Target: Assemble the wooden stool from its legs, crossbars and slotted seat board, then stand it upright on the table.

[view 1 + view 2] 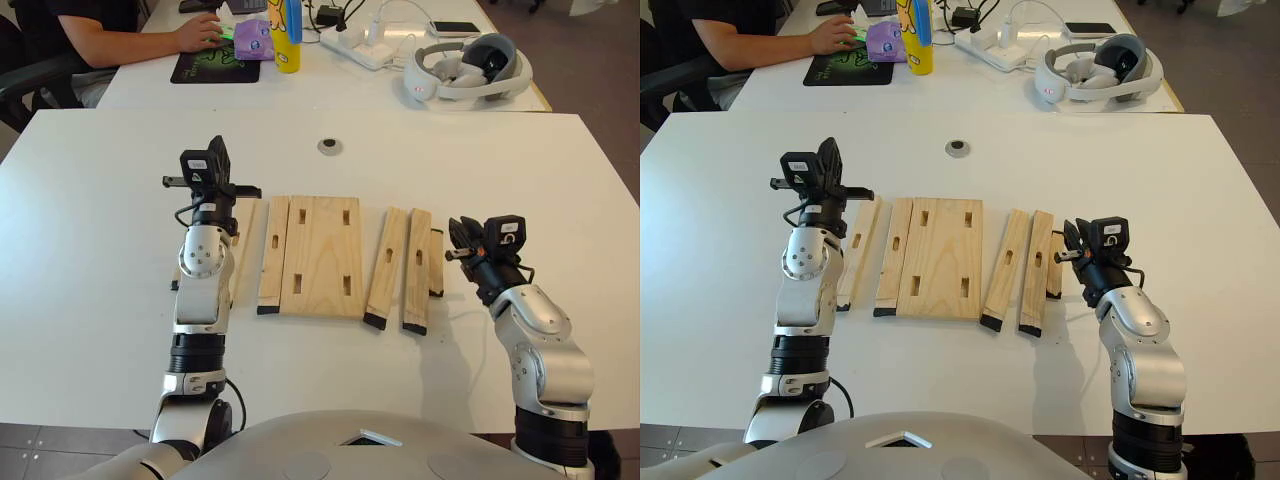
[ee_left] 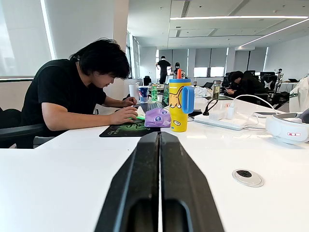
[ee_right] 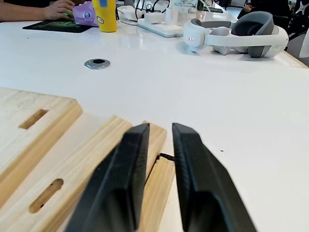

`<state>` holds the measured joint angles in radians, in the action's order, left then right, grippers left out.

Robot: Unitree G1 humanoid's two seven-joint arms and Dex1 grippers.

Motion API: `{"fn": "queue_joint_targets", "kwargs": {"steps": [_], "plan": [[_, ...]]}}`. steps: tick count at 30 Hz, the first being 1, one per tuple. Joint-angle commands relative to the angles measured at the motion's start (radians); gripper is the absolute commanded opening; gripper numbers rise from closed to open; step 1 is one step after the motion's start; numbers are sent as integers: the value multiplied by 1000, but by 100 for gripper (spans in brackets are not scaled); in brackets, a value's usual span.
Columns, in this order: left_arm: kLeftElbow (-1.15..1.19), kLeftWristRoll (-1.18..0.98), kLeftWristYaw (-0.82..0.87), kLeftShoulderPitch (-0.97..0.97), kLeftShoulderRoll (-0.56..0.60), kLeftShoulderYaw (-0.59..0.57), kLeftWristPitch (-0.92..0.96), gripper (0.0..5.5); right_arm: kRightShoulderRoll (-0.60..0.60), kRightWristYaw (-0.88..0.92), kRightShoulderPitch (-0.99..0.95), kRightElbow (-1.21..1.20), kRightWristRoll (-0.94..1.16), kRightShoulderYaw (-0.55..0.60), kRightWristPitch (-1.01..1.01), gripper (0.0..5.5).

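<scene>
Head camera, looking down: a slotted seat board (image 1: pixel 322 255) lies flat in the middle of a white table (image 1: pixel 100 250). Three wooden bars lie on its left (image 1: pixel 272 252) and two slotted legs on its right (image 1: pixel 385 265), all side by side. A short crossbar (image 1: pixel 436 262) lies just beyond the outermost right leg. Nothing is joined yet. The left gripper (image 1: pixel 217 143) is held high on a forearm reaching forward above the leftmost bar. The right gripper (image 1: pixel 458 233) sits low, just beside the short crossbar, with its elbow bent back toward the robot.

Left wrist camera: the left gripper's fingers (image 2: pixel 140 193) are pressed together with nothing between them, pointing level across the table.

Right wrist camera: the right gripper's fingers (image 3: pixel 193 164) stand slightly apart over the short crossbar's edge. The likely step is a first pick. The fingers should spread wider, straddle the crossbar across its width near the middle, and avoid nudging the leg touching it.
</scene>
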<state>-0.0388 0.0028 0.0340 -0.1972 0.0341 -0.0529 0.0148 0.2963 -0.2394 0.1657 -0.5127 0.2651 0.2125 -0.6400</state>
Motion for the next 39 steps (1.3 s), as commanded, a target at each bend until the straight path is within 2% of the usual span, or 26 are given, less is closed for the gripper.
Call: {"fn": "queue_joint_targets", "kwargs": {"steps": [1, 5, 6, 26, 34, 39], "plan": [[-24, 1, 9, 11, -9, 2, 22, 0, 20, -4, -17, 17, 26, 22, -49, 178], [-32, -3, 5, 12, -7, 3, 31, 0, 16, 6, -36, 53, 45, 27, -112, 245], [-32, -3, 3, 11, -6, 3, 33, 0, 23, 8, -37, 59, 34, 15, -121, 247], [-38, 0, -9, 11, -8, 7, 42, 0, 86, -2, -28, 90, -40, -100, -174, 247], [-43, 0, -8, 15, -10, 8, 45, 0, 68, 18, -37, 96, -29, -57, -175, 247], [-41, -1, -9, 15, -11, 8, 43, 0, 85, -2, -21, 100, -44, -98, -198, 247]]}}
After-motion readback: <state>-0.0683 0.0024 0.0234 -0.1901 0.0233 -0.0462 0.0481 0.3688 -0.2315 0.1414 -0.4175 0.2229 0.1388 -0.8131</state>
